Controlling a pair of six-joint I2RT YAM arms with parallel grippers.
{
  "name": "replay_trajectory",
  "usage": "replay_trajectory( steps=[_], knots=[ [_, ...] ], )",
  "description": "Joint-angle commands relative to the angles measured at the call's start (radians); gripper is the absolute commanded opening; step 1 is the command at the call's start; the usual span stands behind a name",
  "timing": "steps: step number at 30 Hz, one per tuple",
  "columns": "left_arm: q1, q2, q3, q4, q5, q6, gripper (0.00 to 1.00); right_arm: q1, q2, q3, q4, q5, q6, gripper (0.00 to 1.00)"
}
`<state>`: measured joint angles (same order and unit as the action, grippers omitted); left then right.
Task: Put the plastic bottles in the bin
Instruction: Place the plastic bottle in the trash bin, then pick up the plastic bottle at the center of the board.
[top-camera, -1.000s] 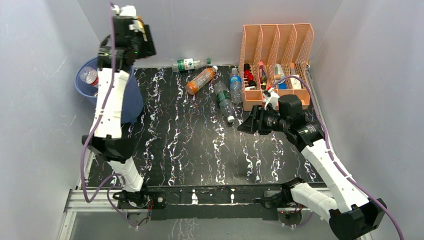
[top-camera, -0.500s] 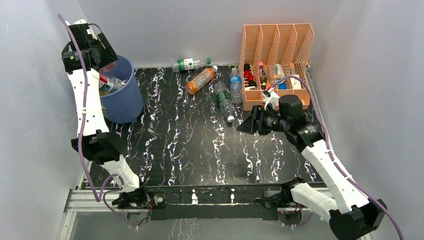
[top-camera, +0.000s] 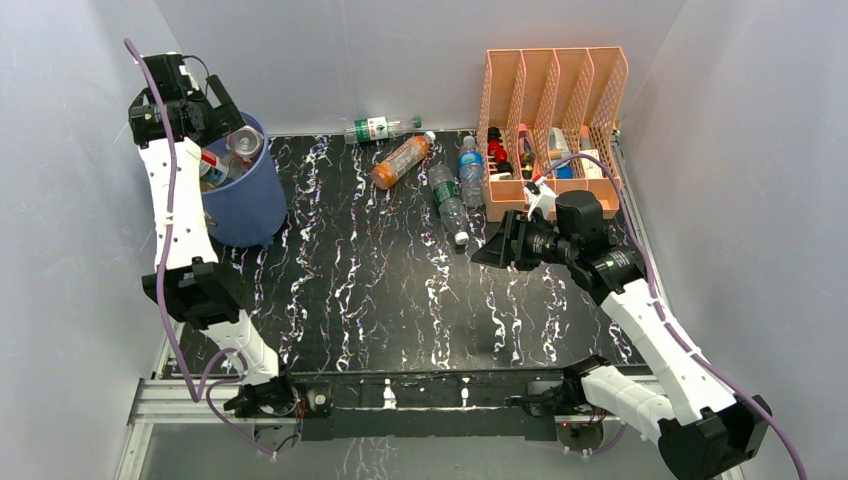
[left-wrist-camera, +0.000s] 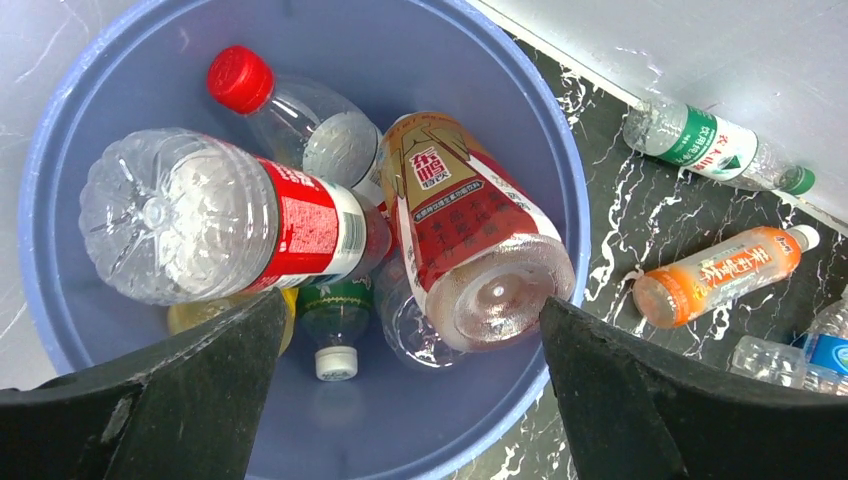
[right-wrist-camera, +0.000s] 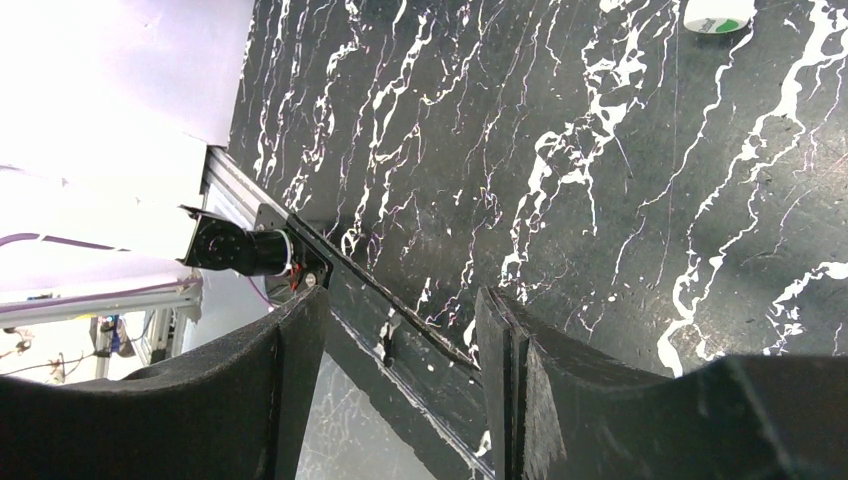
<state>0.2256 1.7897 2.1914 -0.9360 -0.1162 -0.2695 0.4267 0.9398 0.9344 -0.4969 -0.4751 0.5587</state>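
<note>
Bottles (left-wrist-camera: 250, 215) heaped in bin (left-wrist-camera: 450, 60); four, seemingly, lie on bench (top-camera: 400, 300) by far wall. Left pincer (left-wrist-camera: 410, 308) spread, empty, above bin; right pincer (right-wrist-camera: 400, 300) spread. Risk: arm bumps rim, leaning brown-label bottle (left-wrist-camera: 470, 230) spills out.

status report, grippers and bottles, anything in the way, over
Left gripper open over bin, empty. Right gripper open, empty, above table. Four bottles left on table near back wall. Nothing blocking them.
</note>
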Motion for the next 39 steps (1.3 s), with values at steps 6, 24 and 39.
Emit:
replay_trajectory(
  steps=[6,24,39],
  knots=[
    [-0.003,-0.123,0.083,-0.028,0.213,-0.009,0.98,0.003,0.021,-0.023,0.077,-0.015,0.012,0.67],
    [-0.678,-0.152,-0.301,0.160,0.011,-0.115,0.98,0.003,0.080,0.027,0.033,0.096,-0.100,0.67],
    [-0.919,0.014,-0.349,0.282,0.012,-0.182,0.96,0.003,0.028,-0.020,0.008,0.127,-0.100,0.67]
  ],
)
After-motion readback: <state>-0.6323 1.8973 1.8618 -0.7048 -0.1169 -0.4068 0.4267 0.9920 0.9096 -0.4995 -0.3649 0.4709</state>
